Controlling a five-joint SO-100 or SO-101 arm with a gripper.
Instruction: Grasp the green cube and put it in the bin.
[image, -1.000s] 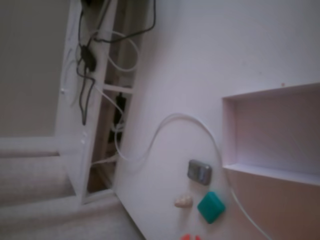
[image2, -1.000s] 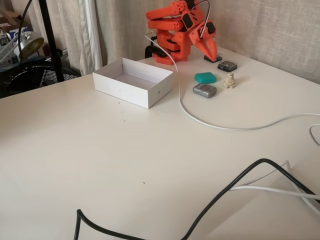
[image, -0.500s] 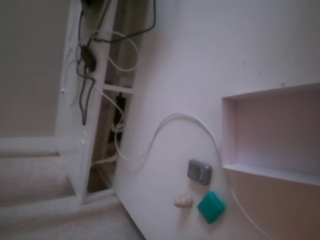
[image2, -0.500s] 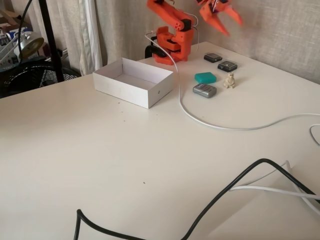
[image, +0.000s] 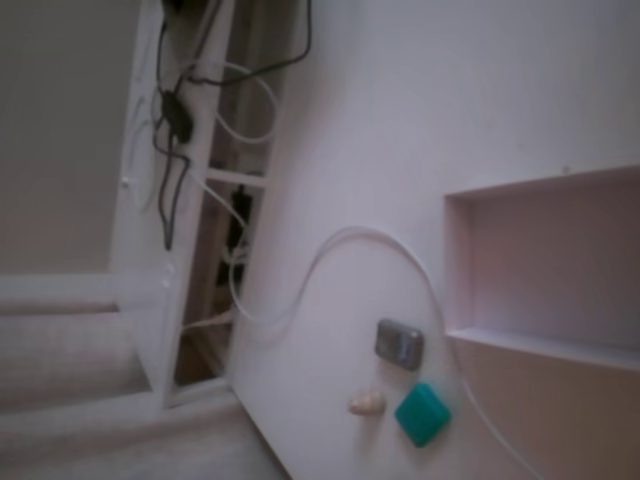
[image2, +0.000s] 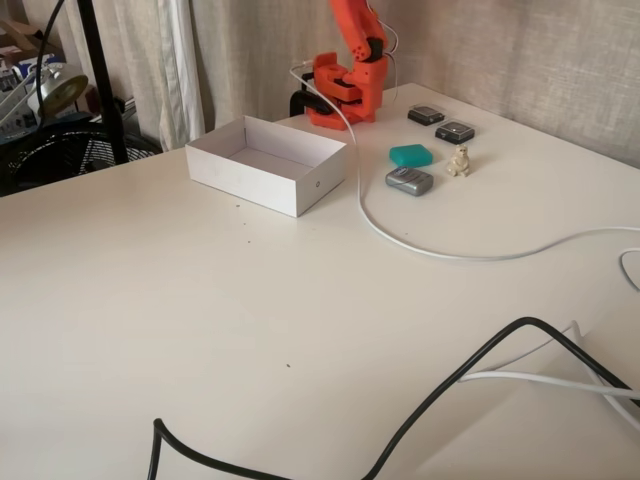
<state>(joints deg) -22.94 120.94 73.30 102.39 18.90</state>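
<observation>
Teal-green: 1 green cube (image2: 411, 155), 1 bin (image2: 300, 187), 3 grey objs (image2: 409, 181).

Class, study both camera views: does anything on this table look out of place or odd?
Nothing is spilled or damaged. The white cable snakes across the table between the bin and the green cube. The end effector is out of view.

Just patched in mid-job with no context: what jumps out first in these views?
The orange arm rears up at the table's far edge, its end effector out of frame. The green cube lies untouched beside a grey metallic object and a cream lump. The white bin sits empty to their left.
</observation>
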